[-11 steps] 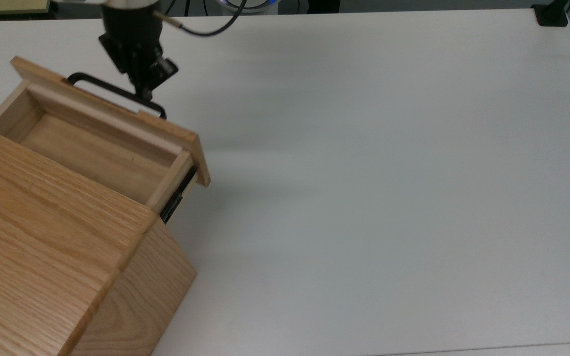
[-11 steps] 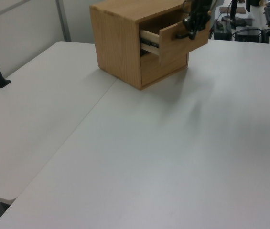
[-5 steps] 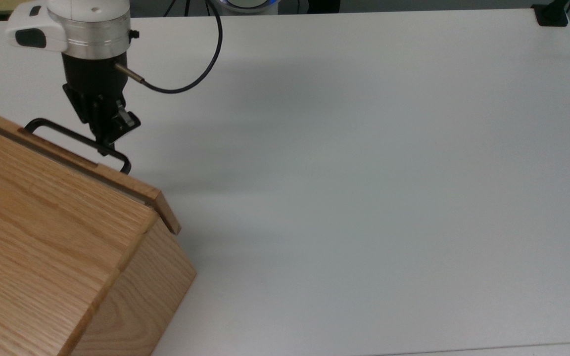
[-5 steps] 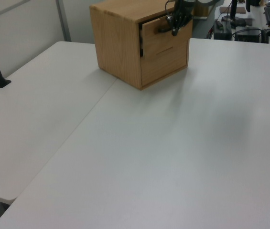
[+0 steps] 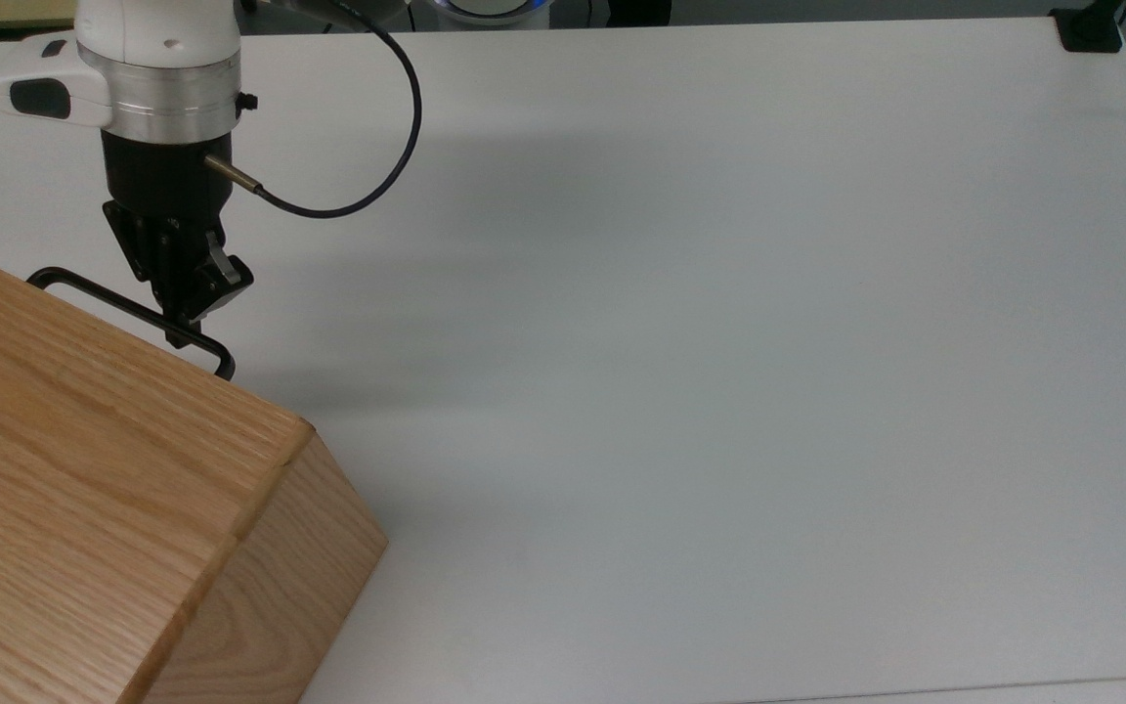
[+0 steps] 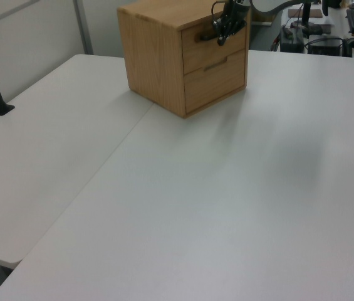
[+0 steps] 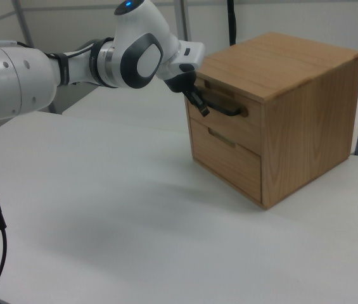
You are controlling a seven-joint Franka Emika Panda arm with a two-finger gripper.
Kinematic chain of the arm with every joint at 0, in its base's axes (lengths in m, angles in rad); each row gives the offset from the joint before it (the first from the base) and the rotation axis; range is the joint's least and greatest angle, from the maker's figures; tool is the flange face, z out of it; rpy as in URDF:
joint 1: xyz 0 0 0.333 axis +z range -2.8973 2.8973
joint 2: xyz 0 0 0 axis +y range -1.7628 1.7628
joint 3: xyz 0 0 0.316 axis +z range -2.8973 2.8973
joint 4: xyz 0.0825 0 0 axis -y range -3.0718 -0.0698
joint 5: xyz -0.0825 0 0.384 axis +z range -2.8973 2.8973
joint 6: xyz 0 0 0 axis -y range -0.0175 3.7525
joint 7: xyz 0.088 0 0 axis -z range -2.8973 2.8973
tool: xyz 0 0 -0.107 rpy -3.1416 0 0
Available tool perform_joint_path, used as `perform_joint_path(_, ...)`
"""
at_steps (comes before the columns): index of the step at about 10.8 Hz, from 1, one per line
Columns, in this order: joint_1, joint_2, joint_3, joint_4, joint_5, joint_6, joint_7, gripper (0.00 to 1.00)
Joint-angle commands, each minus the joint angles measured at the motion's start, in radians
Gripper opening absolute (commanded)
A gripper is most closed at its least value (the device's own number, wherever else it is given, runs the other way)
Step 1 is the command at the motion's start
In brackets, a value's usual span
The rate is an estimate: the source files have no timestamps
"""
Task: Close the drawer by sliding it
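Since a second ago the drawer (image 7: 226, 120) has slid fully into the oak cabinet (image 7: 293, 95), its front panel now flush with the cabinet face in the right view, and the gripper (image 5: 182, 328) has followed it in toward 7 o'clock in the top view.

Nearest in the top view, the cabinet's top hides the drawer box and rails entirely; just the black handle (image 5: 123, 308) juts out at 1 o'clock. Whether the panel is seated tight or sits a hair proud is hard to judge. Beyond the handle the gripper hangs at the bar, fingers narrow and seemingly closed on it, though the contact itself is too dark to read.

The risk, as I judge it: if the arm pulls away without letting go of the bar first, it could drag the drawer back out, or shift the cabinet on the tabletop (image 5: 719, 342). Pushing further would only shove the cabinet.
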Motion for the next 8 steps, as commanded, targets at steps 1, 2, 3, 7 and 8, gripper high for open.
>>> perform_joint_path(1, -0.004, -0.017, -0.003, 0.01, -0.024, 0.038, 0.013, 0.05)
perform_joint_path(2, -0.004, -0.057, 0.008, -0.023, -0.031, -0.04, -0.016, 0.05)
perform_joint_path(3, 0.002, -0.096, 0.014, -0.036, -0.033, -0.157, -0.074, 0.05)
perform_joint_path(7, 0.001, -0.23, 0.112, -0.045, -0.019, -0.578, -0.194, 0.07)
perform_joint_path(8, 0.005, -0.256, 0.121, -0.047, -0.007, -0.638, -0.192, 0.19)
